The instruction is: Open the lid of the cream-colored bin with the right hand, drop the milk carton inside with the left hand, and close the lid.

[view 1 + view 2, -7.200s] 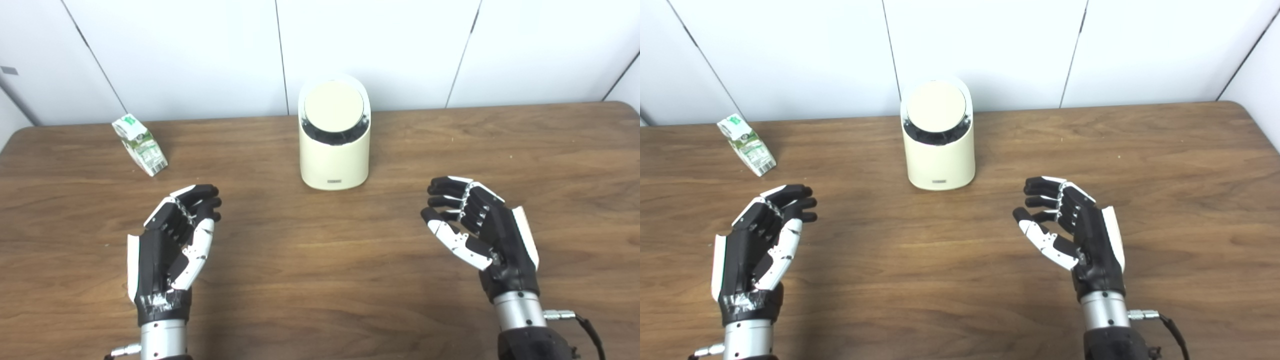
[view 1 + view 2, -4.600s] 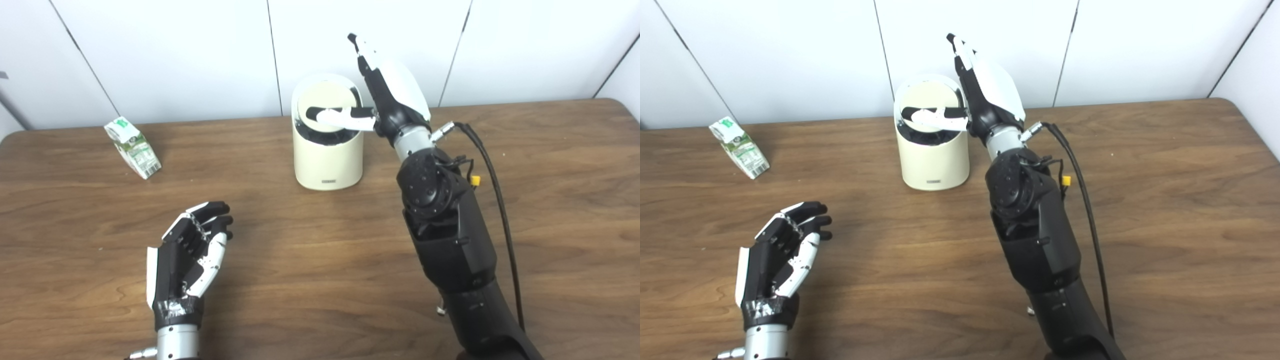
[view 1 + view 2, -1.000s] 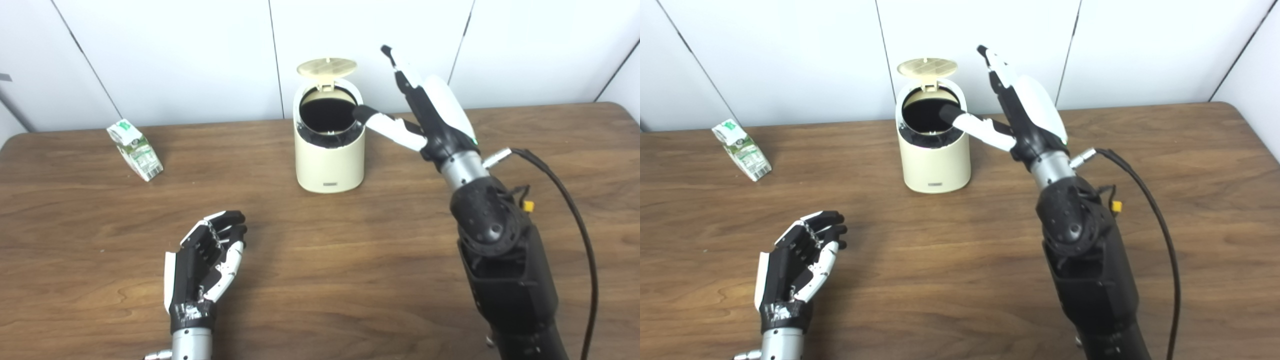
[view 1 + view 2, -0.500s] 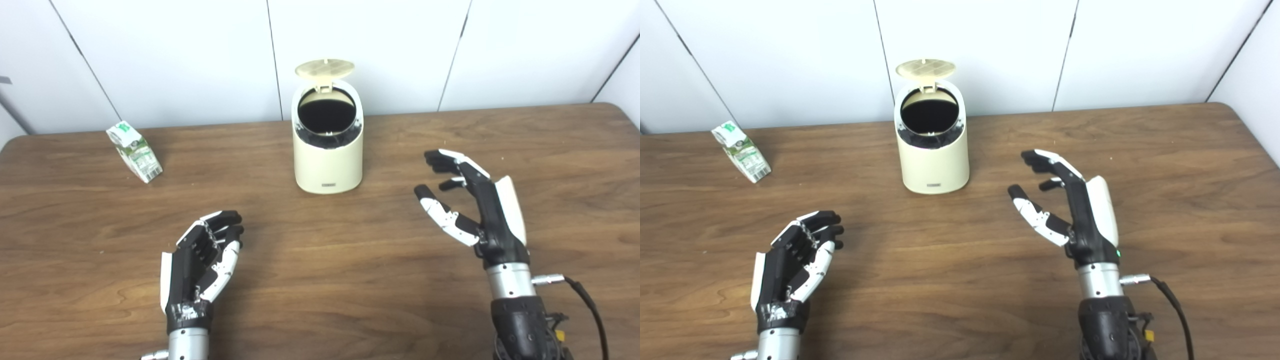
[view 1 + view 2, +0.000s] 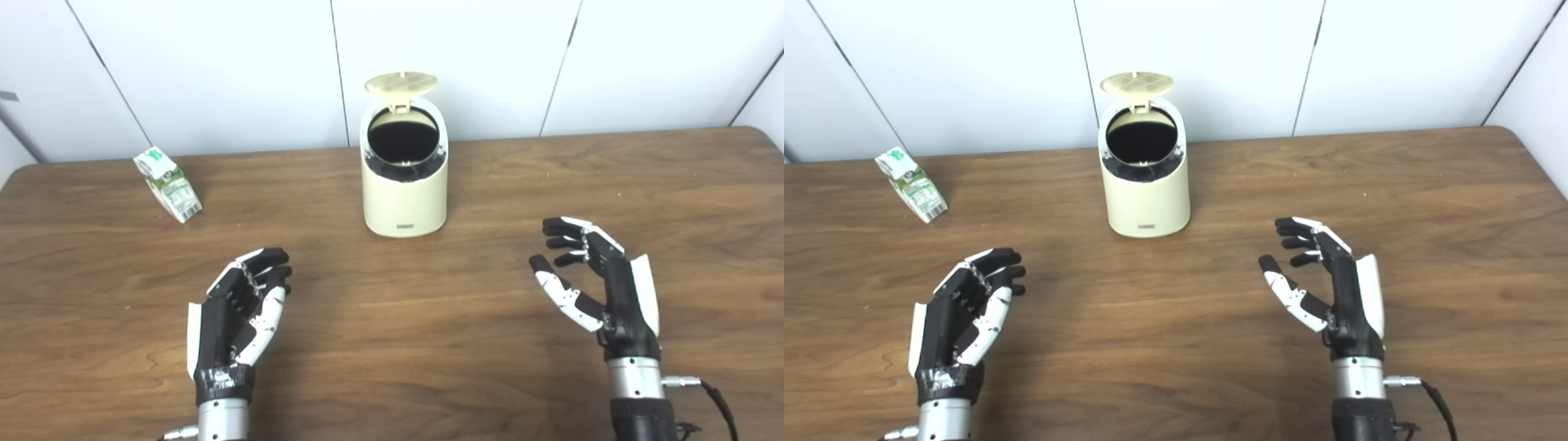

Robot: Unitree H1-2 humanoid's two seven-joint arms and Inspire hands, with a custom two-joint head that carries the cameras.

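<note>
- White wall panels (image 5: 459, 55), divided by dark vertical seams, close off the scene behind a wooden bench (image 5: 392, 343) with a brown grain running left to right.
- Cream-colored bin (image 5: 404, 196): stands upright near the far edge of the bench, roughly on the centre line. A small dark label sits low on its front wall.
- Lid (image 5: 401, 84): round, cream, raised on its rear hinge and standing above the back of the rim, with its ribbed underside facing forward. The mouth of the bin is exposed and its interior appears dark; no contents can be made out.
- Milk carton (image 5: 168, 184): white with green print, at the far left of the bench, well apart from the bin. It appears tilted, its gabled top toward the wall; whether it lies on a side or leans cannot be told.
- Left hand (image 5: 236, 312): near the front left of the bench, palm turned inward toward the centre, fingers (image 5: 266, 257) extended and slightly curled, close together and holding nothing. It is well apart from both carton and bin.
- Right hand (image 5: 597, 282): near the front right, palm facing inward, fingers apart and gently bent, thumb (image 5: 560, 294) held away from them; it grasps nothing and touches neither bin nor lid.
- Cable (image 5: 713, 392): dark, leaving the right wrist toward the lower right corner.
</note>
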